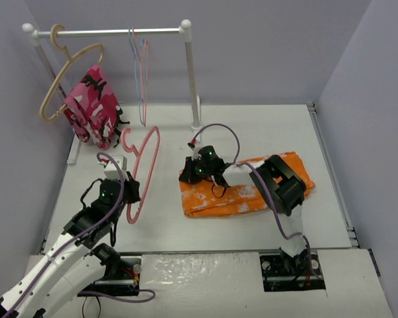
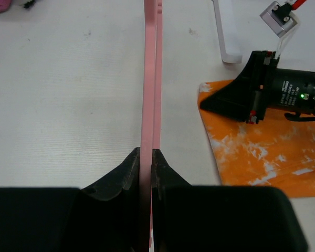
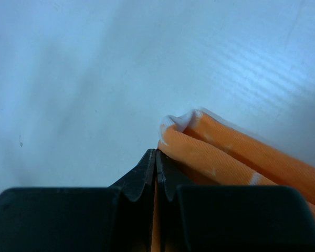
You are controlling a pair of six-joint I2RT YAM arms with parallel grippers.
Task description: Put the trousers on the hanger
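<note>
My left gripper [image 2: 145, 153] is clamping the thick salmon-pink plastic hanger [image 2: 149, 79] steady; my right gripper [image 3: 156, 153] is pinching a corner of the orange blotched cloth trousers [image 3: 226, 152], ready for lifting.

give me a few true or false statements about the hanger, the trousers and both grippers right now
1. The left gripper is shut on the thick salmon-pink plastic hanger. True.
2. The long orange tie-dye cloth trousers are draped over that hanger. False: they lie folded on the white table, apart from it.
3. The right gripper is shut on a corner of the trousers. True.
4. The white rail at the back holds no hangers. False: thin pink and blue wire hangers hang from it.
</note>
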